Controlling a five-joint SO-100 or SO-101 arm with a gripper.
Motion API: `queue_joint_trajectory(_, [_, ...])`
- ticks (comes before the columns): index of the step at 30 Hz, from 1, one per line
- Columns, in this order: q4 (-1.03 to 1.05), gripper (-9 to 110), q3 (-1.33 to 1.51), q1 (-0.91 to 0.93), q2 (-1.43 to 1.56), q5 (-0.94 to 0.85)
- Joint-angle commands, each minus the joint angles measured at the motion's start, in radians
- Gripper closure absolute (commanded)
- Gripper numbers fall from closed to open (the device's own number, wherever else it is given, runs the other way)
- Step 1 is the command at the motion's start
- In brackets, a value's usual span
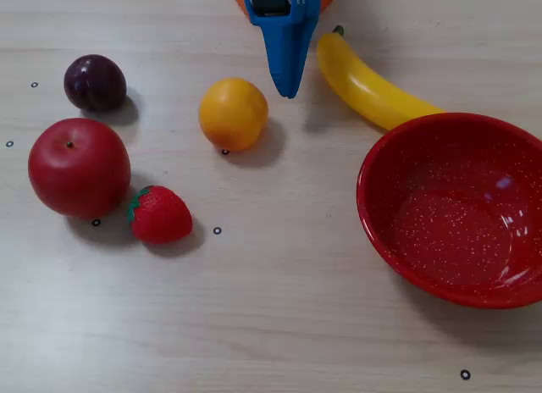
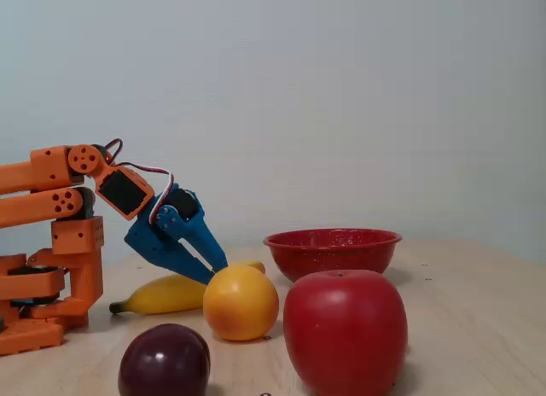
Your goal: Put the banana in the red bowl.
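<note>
End effector beside 1 banana; 1 red bowl.

One fixed view looks almost straight down on the table, close in, with the arm's base beyond the top edge. The other fixed view sits low at table height, near the fruit, facing a pale wall behind the red bowl. Both share bowl and fruit.
</note>
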Motion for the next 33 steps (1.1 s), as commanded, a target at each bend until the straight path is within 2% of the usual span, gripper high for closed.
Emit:
queue_joint_trajectory(1, [-0.008,101,-0.048,-0.003,0.015,0.035])
queue_joint_trajectory(16, [-0.006,101,-0.084,-0.003,-0.023,0.057])
queue_joint_trajectory(21, [0.026,101,-0.290,0.012,-0.215,0.003])
queue_joint_trajectory(28, [0.215,101,-0.657,0.060,-0.526,-0.074])
queue_joint_trajectory(33, [0.394,101,-0.887,0.146,-0.687,-0.196])
